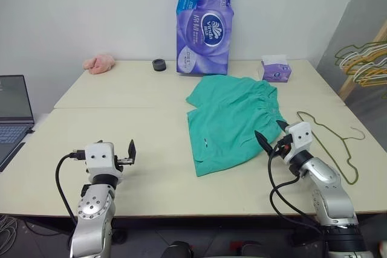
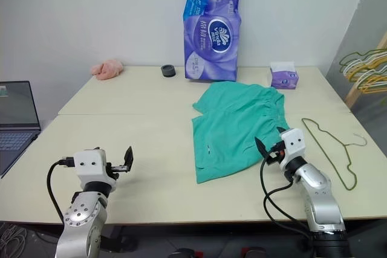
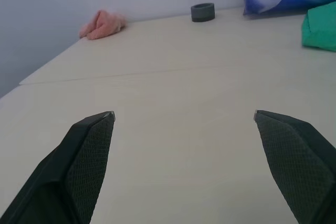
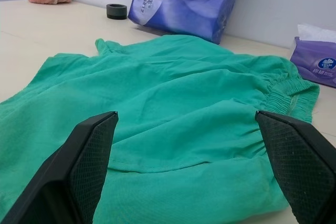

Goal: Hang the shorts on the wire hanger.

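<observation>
The teal-green shorts [image 1: 233, 122] lie flat on the beige table [image 1: 121, 98], right of its middle, with the gathered waistband [image 4: 286, 98] toward the right. The thin olive wire hanger [image 2: 344, 145] lies flat on the table just right of the shorts, apart from them. My right gripper [image 1: 272, 134] stands open at the near-right edge of the shorts, pointing across the fabric with nothing between its fingers [image 4: 89, 150]. Over bare table at the near left, my left gripper [image 1: 124, 155] is open and empty, well away from the shorts.
A tall purple tissue pack [image 1: 202, 28] stands at the back, with a small purple tissue box [image 1: 276, 70] to its right. A black tape roll [image 1: 159, 64] and a pink cloth [image 1: 100, 63] lie at the back left. A laptop [image 1: 13, 113] sits far left; bunched hangers [image 1: 363, 61] hang far right.
</observation>
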